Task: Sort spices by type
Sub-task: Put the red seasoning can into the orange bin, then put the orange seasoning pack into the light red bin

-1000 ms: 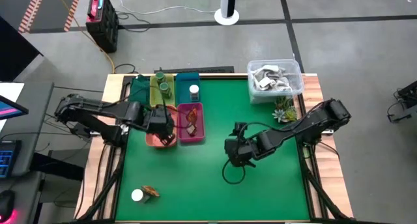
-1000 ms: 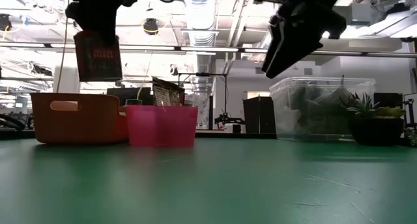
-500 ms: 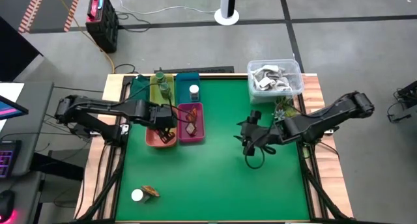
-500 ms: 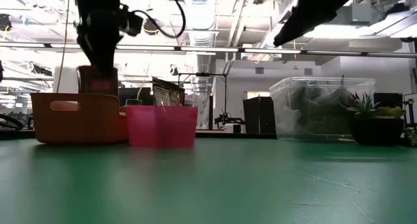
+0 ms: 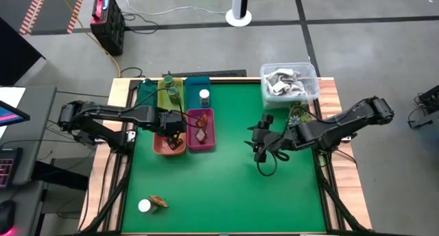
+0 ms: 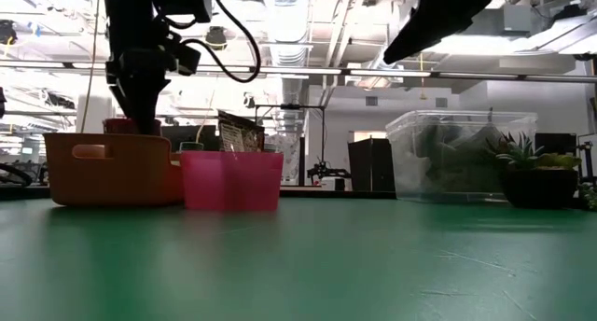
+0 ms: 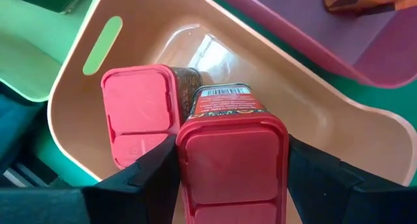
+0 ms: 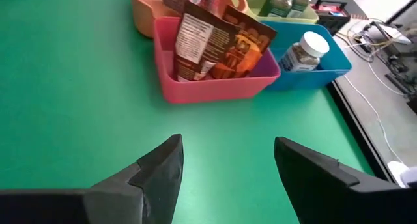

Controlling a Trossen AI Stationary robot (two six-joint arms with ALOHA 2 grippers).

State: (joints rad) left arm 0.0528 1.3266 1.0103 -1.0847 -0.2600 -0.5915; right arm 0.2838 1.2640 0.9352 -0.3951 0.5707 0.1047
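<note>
Left pincer (image 7: 231, 178): down inside the orange tray (image 5: 164, 145), its two fingers (image 7: 140, 185) set against the sides of a pink-red block (image 7: 231, 162), which stands between them; whether they press it or have let go cannot be told.
Second pink-red block (image 7: 140, 113): in the orange tray, touching the first.
Right pincer (image 8: 225, 162): raised over bare green bench (image 5: 226, 188), well apart from the orange tray on the side toward the clear tub (image 5: 289, 81); fingers spread wide, holding nothing.
Leaf-like packets (image 8: 218, 45): upright in the pink tray (image 8: 215, 87), just beside the orange tray.
White-capped jar (image 8: 306, 51): in the blue tray (image 8: 326, 71), next past the pink one.
Dark green jars (image 5: 171, 92): in the yellow-green tray (image 5: 164, 99), behind the orange tray.
Unsorted: another white-capped jar (image 5: 144, 206) and a leaf-like piece (image 5: 159, 202), touching, near the bench's front edge, far from the orange tray.
</note>
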